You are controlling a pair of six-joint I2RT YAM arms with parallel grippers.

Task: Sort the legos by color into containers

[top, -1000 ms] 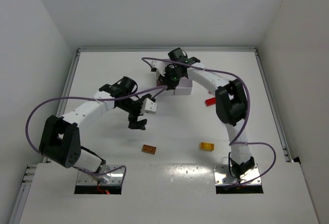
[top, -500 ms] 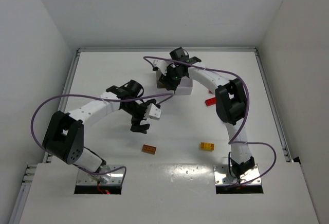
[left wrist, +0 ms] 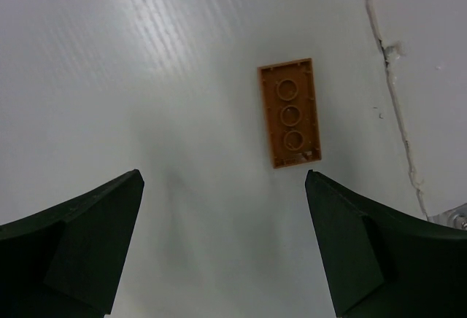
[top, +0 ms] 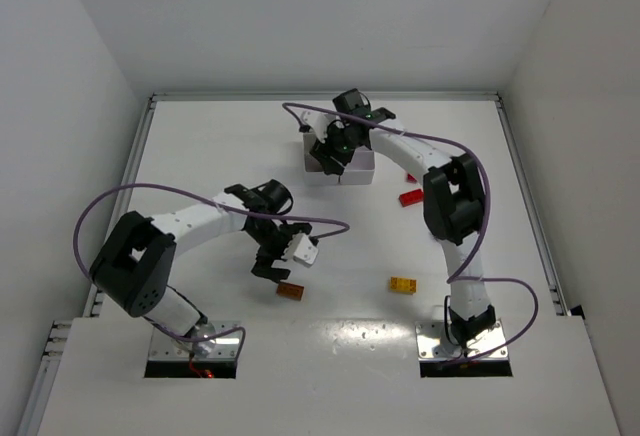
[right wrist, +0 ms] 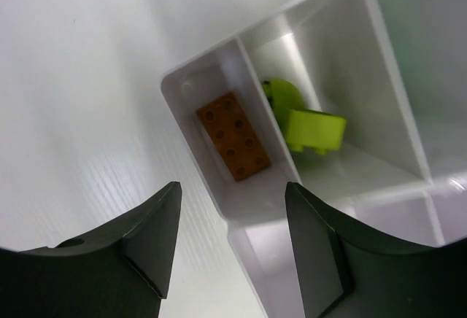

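An orange-brown lego point(left wrist: 290, 112) lies upside down on the table, just ahead of my left gripper point(left wrist: 222, 178), which is open and empty. In the top view that lego point(top: 290, 291) sits beside the left gripper point(top: 270, 262). My right gripper point(right wrist: 232, 188) hangs open over the corner of the white containers tray point(right wrist: 252, 225). Another orange-brown lego point(right wrist: 233, 136) lies loose in the corner cell, and a lime lego point(right wrist: 306, 122) lies in the neighbouring cell. From above, the right gripper point(top: 329, 154) partly hides the tray point(top: 362, 167). A yellow lego point(top: 403, 284) and a red lego point(top: 410, 197) lie on the table.
A seam in the table surface point(left wrist: 390, 92) runs just right of the orange-brown lego, close to the near edge by the arm bases. White walls enclose the table on the left, back and right.
The left arm has swung toward the near edge, down to the orange-brown lego on the table. The right gripper's jaws have opened over the tray.
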